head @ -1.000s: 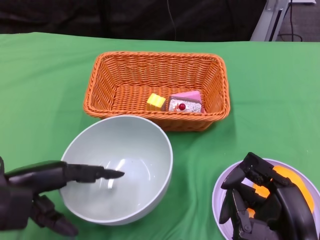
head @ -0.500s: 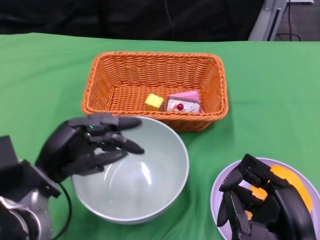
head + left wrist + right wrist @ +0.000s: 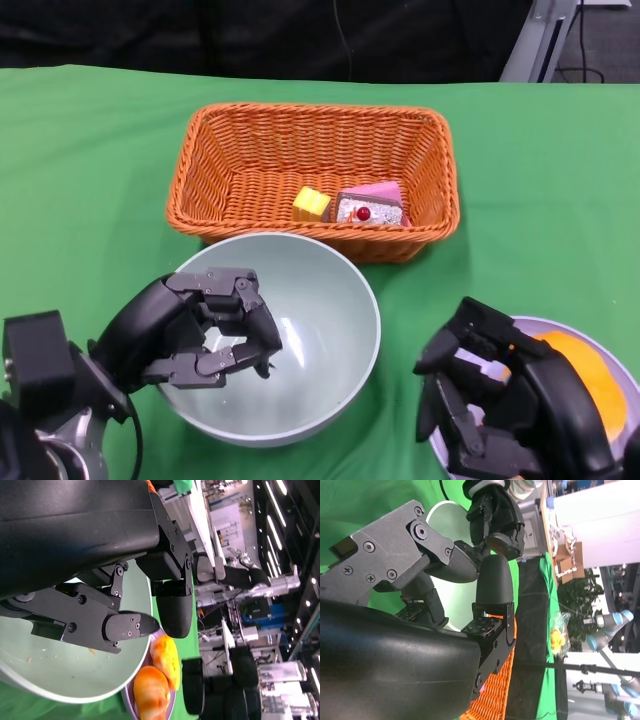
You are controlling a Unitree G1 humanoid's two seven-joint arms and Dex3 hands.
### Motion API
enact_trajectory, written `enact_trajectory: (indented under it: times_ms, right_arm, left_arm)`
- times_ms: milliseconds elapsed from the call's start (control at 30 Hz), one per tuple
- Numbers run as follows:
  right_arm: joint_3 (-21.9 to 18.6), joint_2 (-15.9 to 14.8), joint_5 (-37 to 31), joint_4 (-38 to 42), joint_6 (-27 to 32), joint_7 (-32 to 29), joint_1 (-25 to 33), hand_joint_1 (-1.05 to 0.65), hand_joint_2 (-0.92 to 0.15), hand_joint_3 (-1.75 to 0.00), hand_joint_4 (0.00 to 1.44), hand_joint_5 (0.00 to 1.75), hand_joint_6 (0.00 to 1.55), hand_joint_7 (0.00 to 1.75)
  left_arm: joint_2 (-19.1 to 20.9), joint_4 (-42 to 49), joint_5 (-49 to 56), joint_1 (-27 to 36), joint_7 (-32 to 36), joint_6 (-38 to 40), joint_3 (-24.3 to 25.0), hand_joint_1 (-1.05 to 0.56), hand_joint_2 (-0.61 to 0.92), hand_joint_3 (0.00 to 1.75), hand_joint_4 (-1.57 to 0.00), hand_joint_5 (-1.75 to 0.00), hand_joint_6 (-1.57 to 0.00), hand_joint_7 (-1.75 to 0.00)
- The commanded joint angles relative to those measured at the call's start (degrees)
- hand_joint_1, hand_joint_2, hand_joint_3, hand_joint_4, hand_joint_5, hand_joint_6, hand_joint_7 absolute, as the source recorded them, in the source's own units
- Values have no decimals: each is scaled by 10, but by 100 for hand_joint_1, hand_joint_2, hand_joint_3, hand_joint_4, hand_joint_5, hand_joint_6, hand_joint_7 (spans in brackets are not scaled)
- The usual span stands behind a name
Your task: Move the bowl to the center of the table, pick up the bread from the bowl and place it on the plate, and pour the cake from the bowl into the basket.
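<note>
The pale green bowl [image 3: 322, 300] stands mid-table in front of the orange wicker basket [image 3: 310, 112], with only crumbs inside [image 3: 60, 665]. A pink cake slice [image 3: 372, 206] and a yellow piece [image 3: 312, 203] lie in the basket. Orange bread [image 3: 585, 372] sits on the lavender plate [image 3: 560, 326] at the right, also seen in the left wrist view [image 3: 159, 680]. My left hand [image 3: 200, 335] hovers over the bowl's left rim, fingers curled in around nothing. My right hand [image 3: 505, 405] lies over the plate's left side beside the bread, fingers bent and apart, holding nothing.
Green cloth [image 3: 90, 170] covers the table. The basket's front wall almost touches the bowl's far rim. In the right wrist view, the bowl [image 3: 451, 517] and my left hand [image 3: 495, 515] show beyond my right hand [image 3: 420, 605].
The bowl has shifted right toward the table's middle. My left hand came up off its rim and curled its fingers in. My right hand slid left, uncovering more of the bread.
</note>
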Motion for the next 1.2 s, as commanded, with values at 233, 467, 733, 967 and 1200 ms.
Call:
enact_trajectory:
  times_ms: [233, 467, 733, 967, 1200]
  right_arm:
    - [31, -16, -6, -48, 18, -1, 11, -17, -55, -111, 70, 172, 69, 138]
    - [40, -27, -11, -77, 25, -6, 31, -14, -49, -124, 71, 173, 69, 139]
    - [36, -28, 7, -77, 31, 2, 27, -15, -51, -119, 71, 174, 68, 137]
    - [37, -28, 6, -80, 35, -1, 28, -15, -51, -118, 72, 172, 69, 135]
    - [37, -32, 5, -82, 34, 0, 32, -15, -51, -118, 72, 172, 70, 134]
  left_arm:
    - [25, 14, 44, 8, -21, -36, 20, -13, 72, 87, -65, -174, -68, -135]
    - [34, 14, 78, 13, -5, -52, 17, -11, 73, 82, -67, -173, -70, -140]
    - [34, 14, 107, 18, -8, -48, 43, -12, 78, 71, -66, -173, -70, -135]
    - [37, 14, 127, 23, -7, -48, 53, -11, 74, 78, -66, -173, -69, -139]
    - [38, 14, 138, 26, -6, -47, 60, -11, 72, 81, -67, -170, -69, -138]
